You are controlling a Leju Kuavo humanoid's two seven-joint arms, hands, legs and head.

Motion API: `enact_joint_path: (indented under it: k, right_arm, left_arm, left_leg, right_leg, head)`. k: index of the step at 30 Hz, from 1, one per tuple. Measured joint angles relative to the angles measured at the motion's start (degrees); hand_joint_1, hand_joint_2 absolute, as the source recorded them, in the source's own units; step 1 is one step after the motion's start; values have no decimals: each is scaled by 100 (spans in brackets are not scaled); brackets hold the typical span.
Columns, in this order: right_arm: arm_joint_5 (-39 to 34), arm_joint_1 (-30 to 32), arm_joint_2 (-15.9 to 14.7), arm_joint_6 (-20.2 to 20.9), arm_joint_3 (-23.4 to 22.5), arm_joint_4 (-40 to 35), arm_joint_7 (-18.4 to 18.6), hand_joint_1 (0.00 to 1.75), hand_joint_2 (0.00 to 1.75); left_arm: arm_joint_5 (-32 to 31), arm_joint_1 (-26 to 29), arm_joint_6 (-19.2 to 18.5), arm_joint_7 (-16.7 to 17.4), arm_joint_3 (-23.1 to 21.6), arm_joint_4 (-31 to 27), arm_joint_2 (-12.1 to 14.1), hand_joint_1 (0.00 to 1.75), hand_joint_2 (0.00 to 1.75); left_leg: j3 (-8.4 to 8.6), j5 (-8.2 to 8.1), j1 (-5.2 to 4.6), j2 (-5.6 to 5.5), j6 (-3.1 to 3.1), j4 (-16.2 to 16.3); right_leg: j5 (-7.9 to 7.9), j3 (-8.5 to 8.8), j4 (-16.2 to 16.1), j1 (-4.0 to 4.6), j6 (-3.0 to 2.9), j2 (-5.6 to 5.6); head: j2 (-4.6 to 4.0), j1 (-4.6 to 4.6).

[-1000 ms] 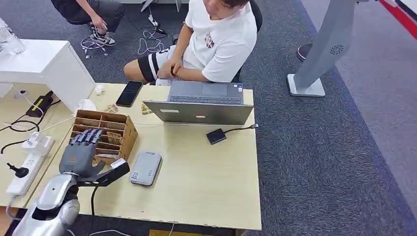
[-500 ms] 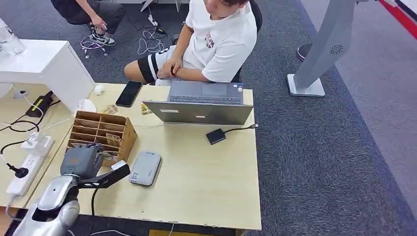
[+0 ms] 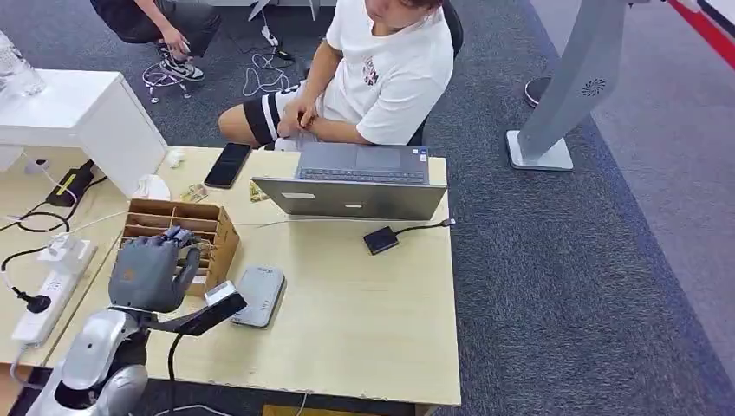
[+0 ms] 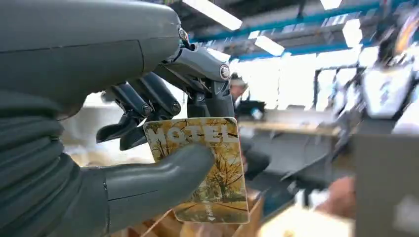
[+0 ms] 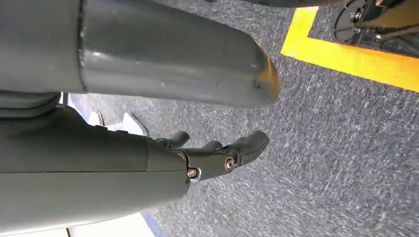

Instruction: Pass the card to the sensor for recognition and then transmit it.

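One hotel key card [image 4: 207,168] is pinched by your left hand [image 3: 147,273] above the wooden organizer [image 3: 208,227]; next, carry it to the grey reader [image 3: 258,296]. Right hand [image 5: 217,153] hangs empty, fingers apart.

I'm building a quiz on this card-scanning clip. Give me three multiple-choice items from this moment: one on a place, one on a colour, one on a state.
1. Where does the grey sensor lie?
A. On the floor
B. On the table beside the wooden organizer
C. On the laptop

2. What colour is the phone?
A. Black
B. White
C. Red

3. What is the left hand doing?
A. Hanging empty
B. Pressing the sensor
C. Holding the card

Key: 1 B, the head view shows it by the organizer; 2 A, it is dark; 3 C, the thumb pins the card.
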Motion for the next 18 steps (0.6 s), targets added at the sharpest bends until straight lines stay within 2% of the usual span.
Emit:
enact_joint_path:
  k: [5, 9, 13, 18]
  right_arm:
    - [18, 21, 0, 15, -4, 9, -9, 0, 0]
    - [153, 0, 0, 79, 9, 11, -31, 0, 0]
    - [324, -47, 0, 164, 61, 11, -26, 0, 0]
    - [431, -104, 0, 293, 182, 7, 48, 0, 0]
  left_arm:
    - [11, 66, 367, -105, -94, -701, 210, 175, 175]
    - [-76, -532, 192, 91, -102, -691, 295, 175, 175]
    - [-398, -1498, 129, 313, -105, -44, 273, 175, 175]
    - [-767, -2629, 430, 466, -105, 1248, 207, 175, 175]
  left_leg:
    - [-2, 1, 0, -2, 0, 0]
    - [-11, 14, 1, -15, 5, 0]
    - [-18, 35, 1, -20, -6, 0]
    - [-25, 54, 0, -16, -9, 0]
  right_leg:
    - [0, -11, 1, 0, 0, -2]
    - [7, -12, 1, 0, -7, -17]
    - [30, -20, 2, 0, -8, -23]
    - [55, -32, 3, 0, -8, -14]
  head:
    - [0, -2]
    - [0, -2]
    - [0, -4]
    - [0, 0]
